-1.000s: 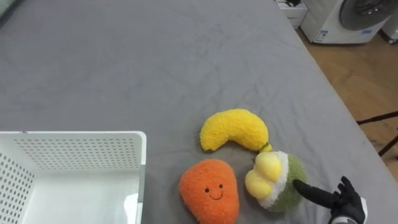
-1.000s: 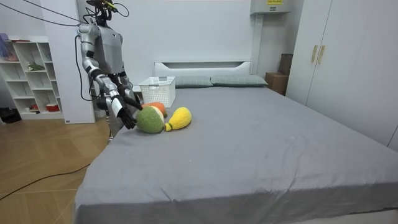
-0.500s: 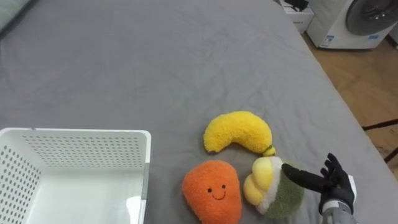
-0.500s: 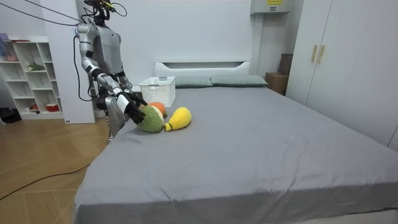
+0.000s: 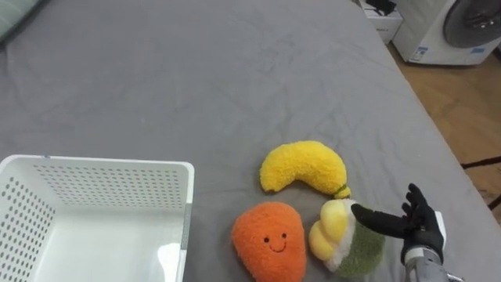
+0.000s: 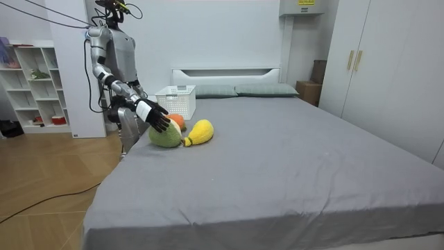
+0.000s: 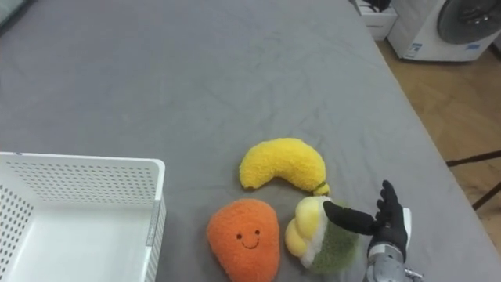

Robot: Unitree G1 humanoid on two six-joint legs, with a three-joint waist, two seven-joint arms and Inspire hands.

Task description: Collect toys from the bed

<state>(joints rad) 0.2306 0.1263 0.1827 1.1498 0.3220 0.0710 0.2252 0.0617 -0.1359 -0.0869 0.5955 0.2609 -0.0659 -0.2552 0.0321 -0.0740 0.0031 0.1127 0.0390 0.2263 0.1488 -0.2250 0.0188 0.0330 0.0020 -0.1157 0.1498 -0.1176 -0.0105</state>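
Observation:
Three plush toys lie together on the grey bed (image 5: 235, 78): a yellow banana (image 5: 304, 166) (image 7: 282, 164) (image 6: 199, 132), an orange carrot-like toy with a smiling face (image 5: 267, 240) (image 7: 243, 238), and a green-and-yellow toy (image 5: 347, 244) (image 7: 319, 234) (image 6: 165, 135). My right hand (image 5: 411, 227) (image 7: 381, 222) (image 6: 154, 114) hovers at the green toy's right side, fingers straight and spread, the thumb lying across the toy's top. In the room view I stand at the bed's corner, bent slightly toward the toys.
A white perforated basket (image 5: 102, 176) (image 7: 86, 176) (image 6: 175, 101) stands on the bed to the left of the toys. The bed's right edge drops to a wooden floor (image 5: 462, 102). A washing machine (image 5: 450, 31) is at the far right.
My right hand has risen and moved left onto the green toy, its thumb now over the toy's top. The toys keep their places; the eye view has shifted slightly.

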